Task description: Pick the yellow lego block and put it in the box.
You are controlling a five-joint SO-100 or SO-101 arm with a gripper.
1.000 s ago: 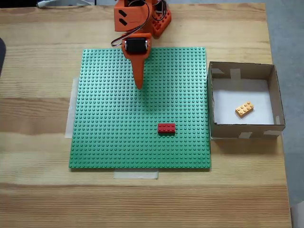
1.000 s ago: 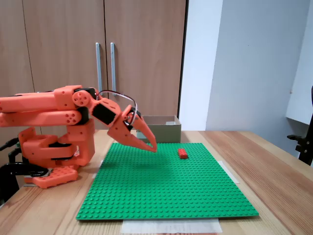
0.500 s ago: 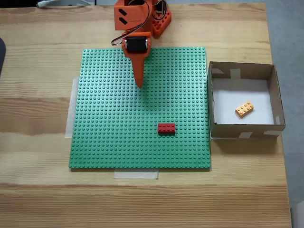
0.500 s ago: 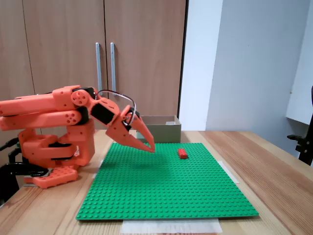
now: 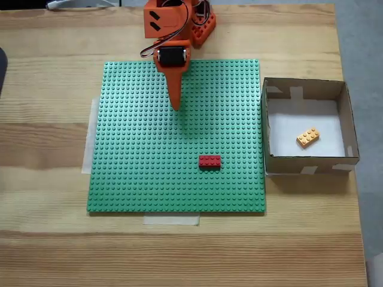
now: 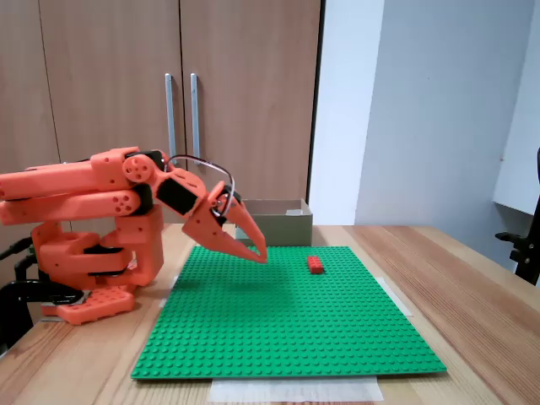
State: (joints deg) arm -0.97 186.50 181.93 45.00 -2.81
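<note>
The yellow lego block point(image 5: 307, 137) lies on the white floor of the box point(image 5: 306, 164), tilted, right of the green baseplate. My orange gripper point(image 5: 175, 107) hangs over the far half of the baseplate, fingers together and empty, well left of the box. From the side, the gripper point(image 6: 260, 254) points down at a slant just above the studs, and the box point(image 6: 278, 226) stands behind it.
A red brick point(image 5: 209, 161) sits on the green baseplate point(image 5: 131, 155) near its front right; it is also seen as the red brick point(image 6: 315, 264) from the side. The arm's base point(image 5: 179, 21) stands at the table's far edge. Bare wood surrounds the plate.
The gripper has barely moved. Both bricks and the box have stayed put.
</note>
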